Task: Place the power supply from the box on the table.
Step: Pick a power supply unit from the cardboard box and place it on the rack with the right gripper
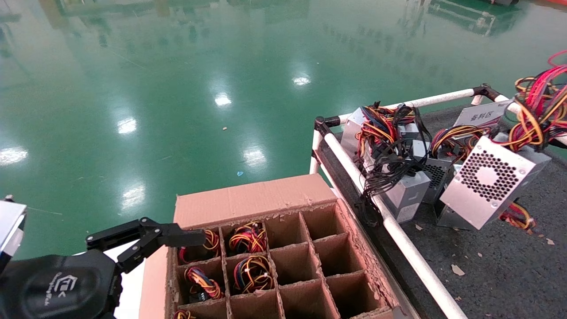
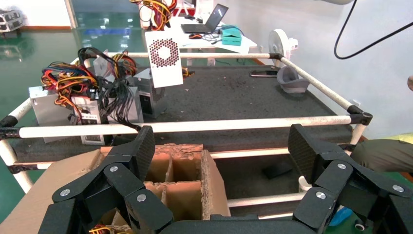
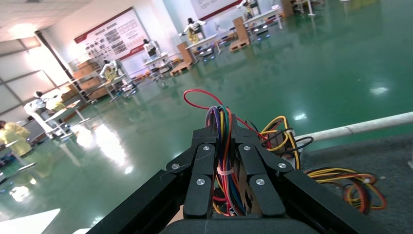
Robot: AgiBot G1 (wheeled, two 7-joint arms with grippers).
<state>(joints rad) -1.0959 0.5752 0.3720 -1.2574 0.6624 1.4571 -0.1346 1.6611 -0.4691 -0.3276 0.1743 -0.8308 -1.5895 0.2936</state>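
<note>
Spanning the right side — dark matted surface (image 1: 509,266), white rails. Box (image 1: 248,199) sits just beside it, some cells holding wire bundles. Power supply (image 1: 487,186) hangs tilted over the surface, right tool (image 3: 225,146) clamped on its wire bundle (image 3: 224,161). Left tool (image 2: 219,156) spread wide — by the box's far-left corner.

Light: bright, from overhead lamps
Glare: white patches on the green floor (image 1: 221,99) beyond the box (image 1: 274,248)
Focus: sharp

Box (image 1: 248,199) near cells cut by frame edge; power supply (image 1: 487,186) wire bundle cropped.
</note>
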